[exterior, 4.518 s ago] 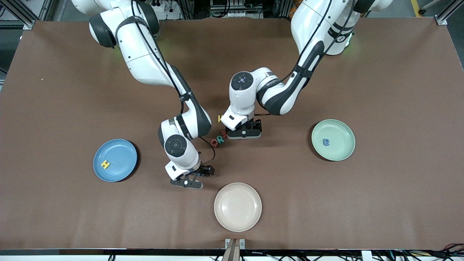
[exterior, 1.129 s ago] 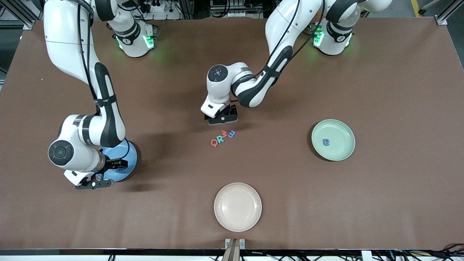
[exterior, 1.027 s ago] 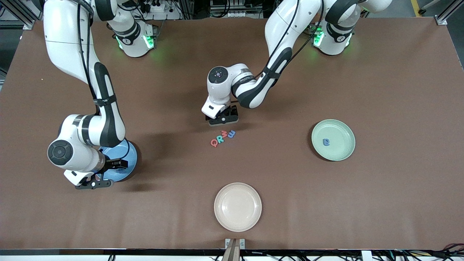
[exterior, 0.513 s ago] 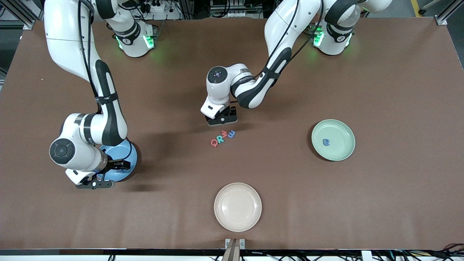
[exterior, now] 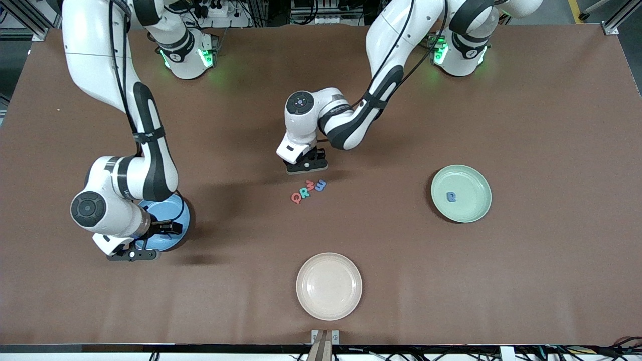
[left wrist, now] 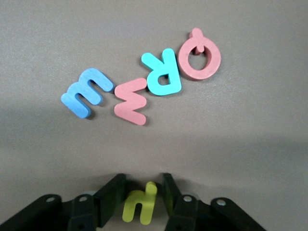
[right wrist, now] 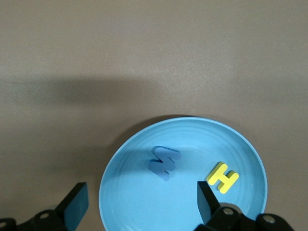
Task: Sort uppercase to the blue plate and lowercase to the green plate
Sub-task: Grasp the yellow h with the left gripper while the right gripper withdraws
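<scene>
Nearest the front camera we see the cream plate (exterior: 328,286). Farther off, toward the right arm's end, our right gripper (right wrist: 139,204) hangs over the blue plate (right wrist: 139,202) with jaws spread wide; W (right wrist: 164,162) and H (right wrist: 222,177) lie in that plate. The green plate (exterior: 471,210) holds a (exterior: 452,196). Mid-table, Q (left wrist: 200,55), R (left wrist: 162,73), the pink m (left wrist: 131,101) and blue m (left wrist: 85,92) lie in a row. Just past them, our left gripper (left wrist: 139,204) is closing around the yellow h (left wrist: 140,208).

The right arm (exterior: 118,185) hides most of the blue plate (exterior: 181,220).
</scene>
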Controlling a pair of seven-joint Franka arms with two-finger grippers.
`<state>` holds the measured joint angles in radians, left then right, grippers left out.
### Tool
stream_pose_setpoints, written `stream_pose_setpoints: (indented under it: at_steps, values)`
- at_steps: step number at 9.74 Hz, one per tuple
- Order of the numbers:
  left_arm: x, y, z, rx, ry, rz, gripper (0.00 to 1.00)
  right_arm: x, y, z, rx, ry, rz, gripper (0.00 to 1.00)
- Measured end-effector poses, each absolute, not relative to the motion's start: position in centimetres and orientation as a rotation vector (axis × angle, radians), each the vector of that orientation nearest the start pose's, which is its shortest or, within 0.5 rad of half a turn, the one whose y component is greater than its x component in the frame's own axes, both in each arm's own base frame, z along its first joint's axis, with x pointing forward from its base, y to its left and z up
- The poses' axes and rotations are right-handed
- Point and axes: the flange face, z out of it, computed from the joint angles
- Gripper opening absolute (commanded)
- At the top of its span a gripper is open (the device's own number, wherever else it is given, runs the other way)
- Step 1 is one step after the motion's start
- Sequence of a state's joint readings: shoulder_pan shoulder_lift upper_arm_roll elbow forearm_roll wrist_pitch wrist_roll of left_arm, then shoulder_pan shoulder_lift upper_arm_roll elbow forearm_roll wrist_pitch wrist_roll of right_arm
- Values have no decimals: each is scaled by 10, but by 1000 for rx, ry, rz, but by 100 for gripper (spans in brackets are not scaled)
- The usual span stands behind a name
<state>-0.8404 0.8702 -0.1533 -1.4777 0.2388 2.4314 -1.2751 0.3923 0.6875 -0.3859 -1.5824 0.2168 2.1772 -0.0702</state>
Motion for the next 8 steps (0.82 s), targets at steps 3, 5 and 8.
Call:
stream_pose_setpoints:
  at_steps: [3,5,8]
  values:
    - [413,-597,171,-3198,-268,-141,20,691,50,258,-3204,-38,58,100]
    - [413,-597,172,-3199,-268,-142,20,692,51,260,-3202,-39,54,100]
    - [413,-597,172,-3200,-269,-142,1,692,52,266,-3199,-41,45,100]
